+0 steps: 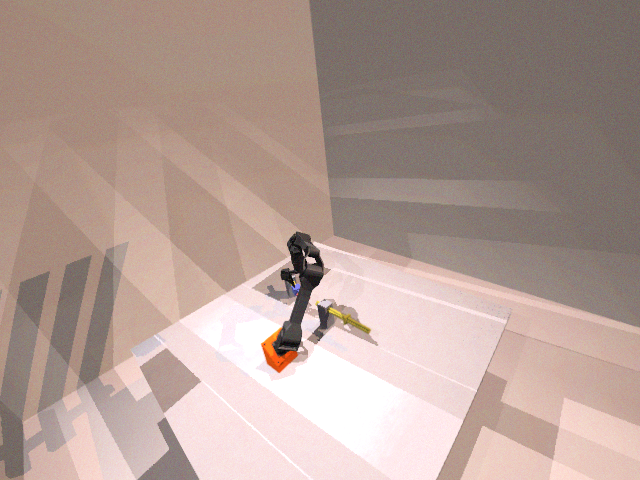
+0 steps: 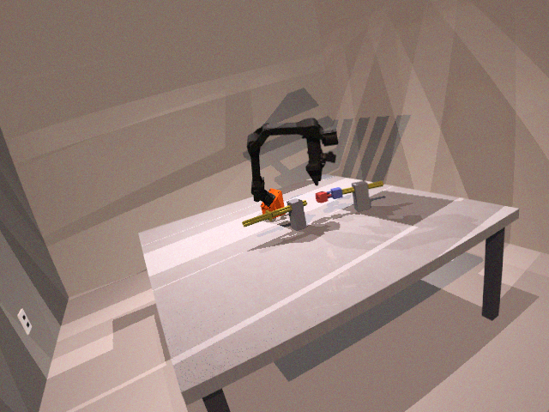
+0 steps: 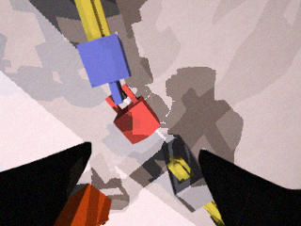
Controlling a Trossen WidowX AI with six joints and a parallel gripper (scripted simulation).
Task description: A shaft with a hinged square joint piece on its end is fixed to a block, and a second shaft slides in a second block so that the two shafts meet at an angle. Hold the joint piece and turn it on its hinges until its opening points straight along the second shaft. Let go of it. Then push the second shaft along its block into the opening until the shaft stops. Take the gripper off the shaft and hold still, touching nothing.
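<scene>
Jt piece, red [image 2: 321, 196] [image 3: 137, 123], hangs off blue fork [image 1: 296, 289] [image 2: 336, 192] [image 3: 103, 61], between the blks, facing roughly twd 2nd shaft [image 1: 356, 323] [image 2: 256, 220] [image 3: 180, 169]; exact aim unclear. Your gripper [image 1: 298, 268] [image 2: 316, 183] [image 3: 146, 151] is spread wide, nothing in it, above the jt. Watch: sm. hinge error → shaft end butts the rim, push swings jt off-line. Low pass w/ fingers cd knock it too. Off-axis push may bind shaft in left blk [image 1: 324, 315] [image 2: 298, 215] [image 3: 192, 198]. Mat'ls: yellow ridged shaft, matte gray upright blk, boxy red jt w/ thin prongs.
</scene>
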